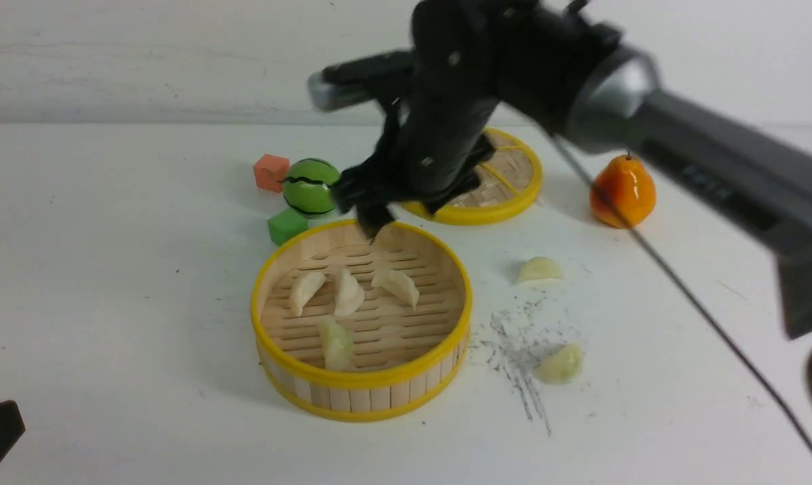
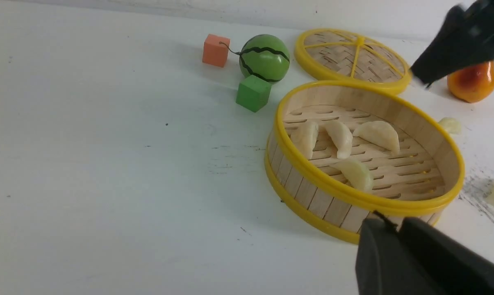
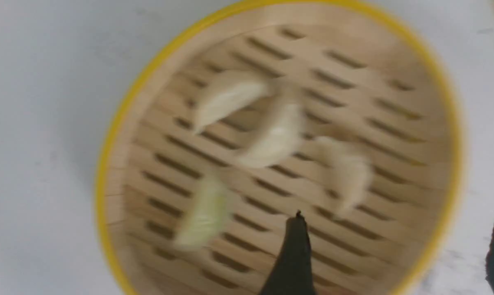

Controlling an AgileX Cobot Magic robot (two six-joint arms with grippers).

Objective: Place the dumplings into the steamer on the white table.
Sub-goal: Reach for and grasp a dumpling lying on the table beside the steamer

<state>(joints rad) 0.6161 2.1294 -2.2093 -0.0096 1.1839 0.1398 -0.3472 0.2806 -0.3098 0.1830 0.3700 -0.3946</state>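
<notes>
- The white table (image 1: pixel 109 303) fills all three of my feeds, with grey scuffs to the right of the basket.
- The right arm (image 1: pixel 682 155) stretches in from my right. The right gripper (image 1: pixel 373 228) hangs tip-down high above the right side of the steamer (image 1: pixel 362 394).
- The right wrist view is blurred, but it shows what the front view hides. The fingers (image 3: pixel 294 262) stand wide apart with nothing between them. One is over the slatted floor, the other at the picture's edge, outside the yellow rim.
- The steamer sits mid-table, upright and uncovered.
- Its woven lid (image 1: pixel 513 192) lies flat behind it to the right. The gripper covers part of it in the front view, but the left wrist view shows it whole.
- The left gripper (image 2: pixel 394 223) hangs high above the table at my near left, well away from the steamer. Its fingers lie together with no gap I can see, and it holds nothing.
- A toy watermelon (image 1: pixel 310 186) stands behind the steamer to the left. An orange toy pear (image 1: pixel 622 190) stands far right.
- Four of the dumplings lie inside the steamer, lower than the right gripper.
- Three of them are cream (image 1: pixel 306 291) (image 1: pixel 347 293) (image 1: pixel 397 286) and lie in a row. One pale green (image 1: pixel 336 343) lies closer to me. None touches a finger.
- Two more dumplings (image 1: pixel 539 271) (image 1: pixel 559 364) lie on the table right of the steamer, well apart from both grippers.
- An orange cube (image 1: pixel 271 172) and a green cube (image 1: pixel 287 225) flank the watermelon.
</notes>
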